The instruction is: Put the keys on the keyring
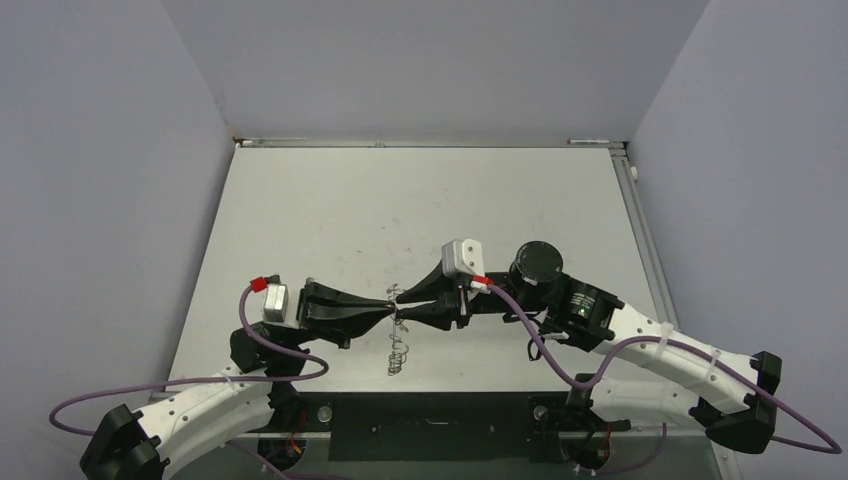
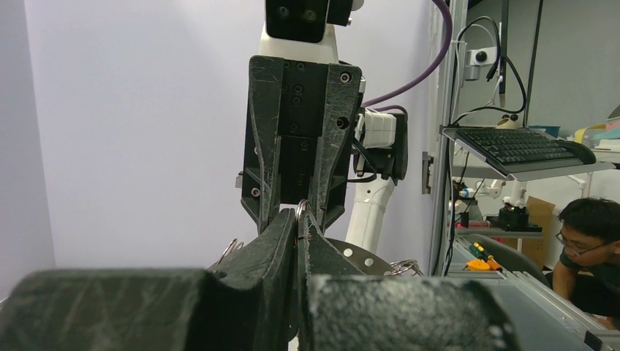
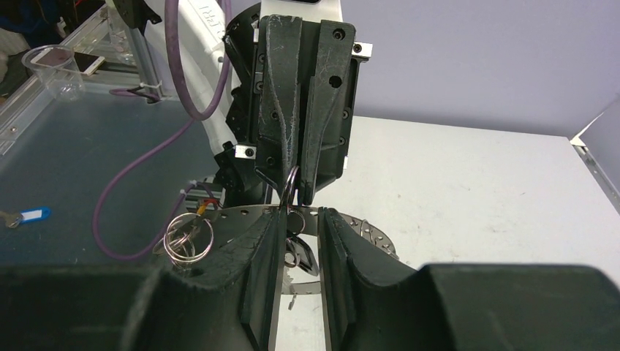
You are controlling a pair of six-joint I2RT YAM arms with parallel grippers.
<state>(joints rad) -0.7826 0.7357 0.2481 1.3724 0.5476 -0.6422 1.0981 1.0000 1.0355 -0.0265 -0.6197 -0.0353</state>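
The keyring (image 1: 397, 352) hangs over the table's near middle, between the two grippers. It is a flat grey ring (image 3: 234, 214) with small holes and wire loops (image 3: 188, 238) on its rim. My left gripper (image 2: 298, 216) is shut on one thin wire loop (image 2: 302, 207) at the ring's edge (image 2: 358, 256). My right gripper (image 3: 301, 216) faces it tip to tip. A key (image 3: 298, 252) with a black head sits between the right fingers and spans their narrow gap. In the top view the left gripper (image 1: 390, 306) and right gripper (image 1: 402, 309) nearly touch.
The white table (image 1: 420, 200) is walled at the back and both sides, with a metal rail (image 1: 640, 230) along its right edge. Purple cables (image 1: 560, 365) trail from both arms. A clear cup (image 3: 55, 69) stands off to the side.
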